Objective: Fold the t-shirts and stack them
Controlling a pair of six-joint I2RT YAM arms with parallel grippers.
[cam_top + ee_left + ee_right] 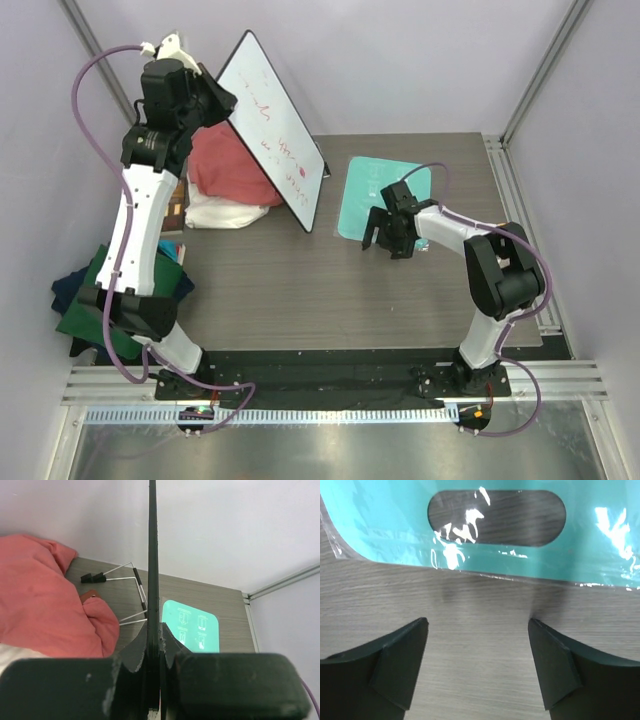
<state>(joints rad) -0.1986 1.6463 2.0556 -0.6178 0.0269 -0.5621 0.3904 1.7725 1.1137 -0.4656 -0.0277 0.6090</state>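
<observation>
The left pincer (213, 100), in the upper left of the frame, is clenched on the thin black rim of a white rectangular board (275, 125) that leans over the grey wood-grain counter (300, 290). Just behind it lies the crumpled salmon-pink cotton t-shirt (230, 165). The dark green t-shirt (92, 268) and navy t-shirt (65, 292) are heaped at the left edge. The right pincer (388, 240) hangs released and empty, just below the glossy pale-teal mat (375, 195). With so narrow a hold, the board might pivot or slip and drop onto the pink shirt. The right pincer might also snag the mat.
</observation>
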